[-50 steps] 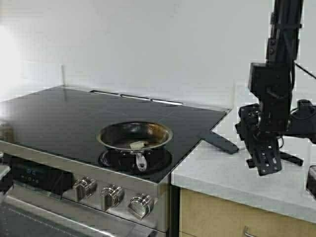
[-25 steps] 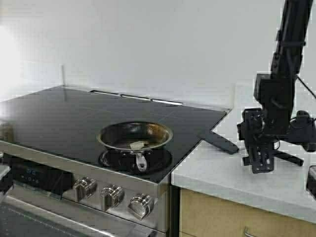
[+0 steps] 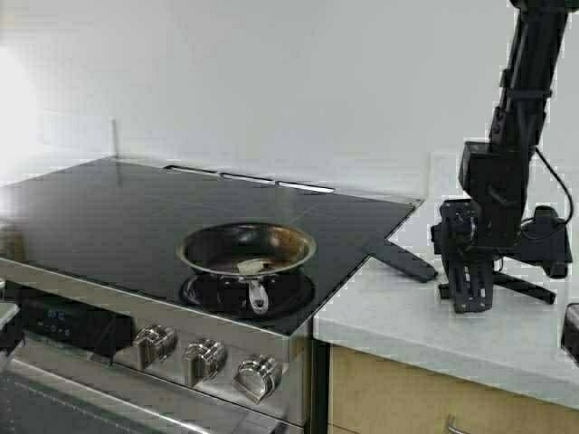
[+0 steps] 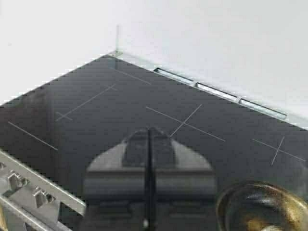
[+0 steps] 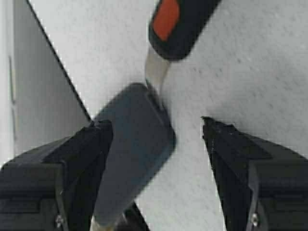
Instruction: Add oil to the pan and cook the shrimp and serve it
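The steel pan (image 3: 303,240) sits on the black cooktop's front burner, handle toward me. The pale curled shrimp (image 3: 252,266) lies inside it. The oil is out of view. My right gripper (image 3: 472,300) hangs low over the white counter, pointing down. In the right wrist view it (image 5: 154,126) is open around the dark grey blade of a spatula (image 5: 132,159), which lies nearer one finger. The spatula's black handle with an orange patch (image 5: 168,24) points away. My left gripper (image 4: 149,134) is shut and empty in front of the stove, away from the pan.
The black glass cooktop (image 3: 109,208) runs to the back wall. Three knobs (image 3: 206,359) line the stove front. The white counter (image 3: 389,312) adjoins the stove on the right, with a dark object (image 3: 572,330) at its far right edge.
My right arm has come down toward the counter, bringing the open gripper low over the spatula. The pan and shrimp have not moved.
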Available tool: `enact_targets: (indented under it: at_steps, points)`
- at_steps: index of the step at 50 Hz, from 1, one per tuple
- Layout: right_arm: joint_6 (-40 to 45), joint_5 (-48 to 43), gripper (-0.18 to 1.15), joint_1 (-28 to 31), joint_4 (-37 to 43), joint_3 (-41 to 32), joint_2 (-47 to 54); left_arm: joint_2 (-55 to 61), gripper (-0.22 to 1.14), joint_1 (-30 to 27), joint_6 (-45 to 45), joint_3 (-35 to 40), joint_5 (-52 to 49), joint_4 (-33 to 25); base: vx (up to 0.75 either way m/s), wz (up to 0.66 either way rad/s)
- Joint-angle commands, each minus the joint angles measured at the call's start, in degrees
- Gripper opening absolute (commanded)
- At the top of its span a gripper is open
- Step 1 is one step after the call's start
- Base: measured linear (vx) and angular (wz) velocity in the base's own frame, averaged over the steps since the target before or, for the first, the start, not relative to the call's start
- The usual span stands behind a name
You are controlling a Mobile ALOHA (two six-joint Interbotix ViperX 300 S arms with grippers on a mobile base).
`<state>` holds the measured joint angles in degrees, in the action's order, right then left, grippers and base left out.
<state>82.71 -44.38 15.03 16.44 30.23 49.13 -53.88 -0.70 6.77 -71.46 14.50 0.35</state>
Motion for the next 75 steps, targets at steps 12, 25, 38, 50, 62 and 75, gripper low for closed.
enact_targets:
  at_steps: [12, 25, 38, 50, 62, 75]
  points:
    - [-1.8, 3.1, 0.91, -0.9, 3.3, -4.8, 0.4, 0.3, 0.03, -0.1, -0.1, 1.3, 0.4, 0.1, 0.00, 0.00]
    - [-1.8, 5.5, 0.91, -1.6, 3.5, -8.3, 1.9, 0.3, 0.03, 0.0, -0.1, 1.3, 0.4, 0.1, 0.00, 0.00]
    - [-1.7, 9.2, 0.80, -2.0, 3.6, -8.5, 2.0, 0.3, 0.03, -0.1, -0.1, 1.3, 0.4, 0.1, 0.00, 0.00]
    - [-1.8, 13.7, 0.18, -3.3, 3.6, -9.1, 3.3, 0.5, 0.03, -0.1, -0.1, 1.4, 0.4, 0.0, 0.00, 0.00]
    - [-1.8, 14.9, 0.07, -3.5, 3.6, -9.0, 2.2, 0.4, 0.03, 0.0, -0.2, 1.4, 0.4, 0.1, 0.00, 0.00]
    - [-2.4, 15.6, 0.07, -3.5, 1.1, -7.6, -1.6, 0.5, 0.03, -0.1, -0.1, 1.4, 0.4, 0.1, 0.00, 0.00]
